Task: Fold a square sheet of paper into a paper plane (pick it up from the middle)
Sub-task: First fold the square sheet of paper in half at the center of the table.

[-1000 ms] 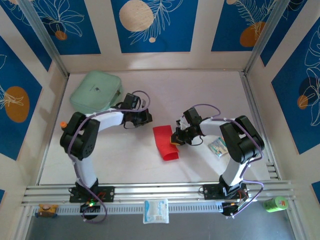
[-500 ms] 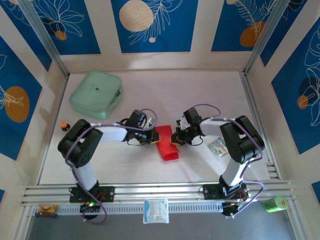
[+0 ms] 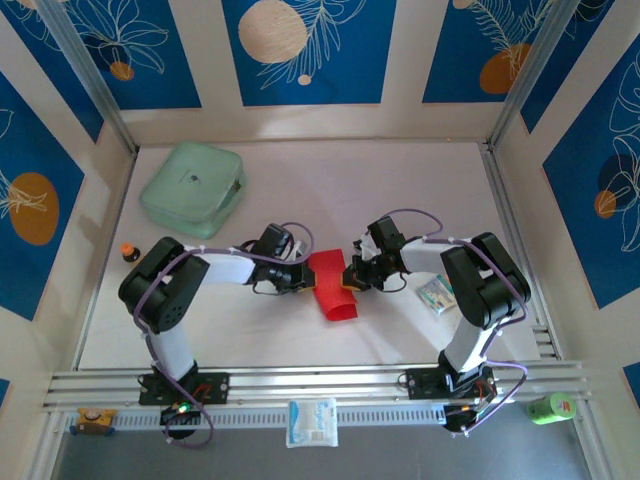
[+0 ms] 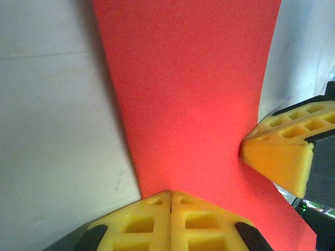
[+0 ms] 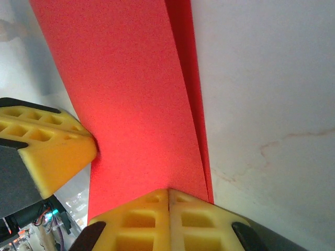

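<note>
The bright red paper [image 3: 331,287] lies on the table as a folded strip, running from between my grippers toward the near edge. My left gripper [image 3: 303,277] is shut, and its tips rest on the strip's left edge. In the left wrist view the yellow pads [image 4: 152,222] meet over the red paper [image 4: 188,94], which lies flat and face-on. My right gripper [image 3: 351,275] is shut too, with its tips on the strip's right edge. In the right wrist view the paper [image 5: 125,94] shows a second folded layer along its right side. No red paper runs between either pair of pads.
A mint-green case [image 3: 193,183] sits at the back left. A small white packet [image 3: 436,293] lies on the near side of the right forearm, and a small orange-capped item [image 3: 128,251] left of the left arm. Another white packet [image 3: 312,422] and a green object [image 3: 552,407] lie by the front rail.
My left gripper has swung from near the green case to the right and nearer, onto the paper's left edge. The right gripper and the paper have stayed put.
</note>
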You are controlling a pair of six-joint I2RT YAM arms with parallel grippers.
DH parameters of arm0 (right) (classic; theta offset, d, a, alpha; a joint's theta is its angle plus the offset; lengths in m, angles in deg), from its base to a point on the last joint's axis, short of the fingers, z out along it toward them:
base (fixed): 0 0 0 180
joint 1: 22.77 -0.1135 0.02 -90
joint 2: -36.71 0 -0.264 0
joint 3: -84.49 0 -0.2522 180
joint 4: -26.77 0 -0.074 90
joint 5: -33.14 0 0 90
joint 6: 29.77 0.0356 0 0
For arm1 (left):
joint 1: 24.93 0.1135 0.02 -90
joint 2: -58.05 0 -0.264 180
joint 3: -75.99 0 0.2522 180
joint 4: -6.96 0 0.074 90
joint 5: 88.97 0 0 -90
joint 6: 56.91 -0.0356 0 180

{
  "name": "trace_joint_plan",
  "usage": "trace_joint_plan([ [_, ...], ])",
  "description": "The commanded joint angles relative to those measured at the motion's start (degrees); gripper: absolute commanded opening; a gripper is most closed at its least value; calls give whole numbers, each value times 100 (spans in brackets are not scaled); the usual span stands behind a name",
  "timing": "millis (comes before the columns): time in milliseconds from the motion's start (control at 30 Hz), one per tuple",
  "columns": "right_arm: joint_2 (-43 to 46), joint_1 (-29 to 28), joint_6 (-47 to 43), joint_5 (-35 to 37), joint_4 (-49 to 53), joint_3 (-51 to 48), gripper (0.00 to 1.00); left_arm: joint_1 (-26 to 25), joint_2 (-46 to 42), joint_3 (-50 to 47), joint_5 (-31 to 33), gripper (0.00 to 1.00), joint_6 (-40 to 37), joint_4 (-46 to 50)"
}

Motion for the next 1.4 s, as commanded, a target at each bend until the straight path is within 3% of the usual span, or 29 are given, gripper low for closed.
trace_joint_plan([
  [0, -87, 27, 53, 648, 585, -265, 0, -39, -365, 220, 131, 1, -53, 557],
  [233, -78, 18, 66, 657, 593, -267, 0, -304, -423, 301, -301, 0, 591, -38],
  [467, -72, 3, 66, 666, 602, -266, 0, -455, -98, 80, -229, 0, 711, -175],
  [867, -35, -8, 79, 683, 593, -308, 0, -455, -2, -210, 325, 0, -97, 782],
  [1133, -8, -8, 92, 705, 599, -344, 0, -508, -631, 39, -22, 0, 432, 358],
  [1367, -18, -8, 101, 692, 553, -380, 0, -664, -526, -24, -423, 0, 830, -247],
])
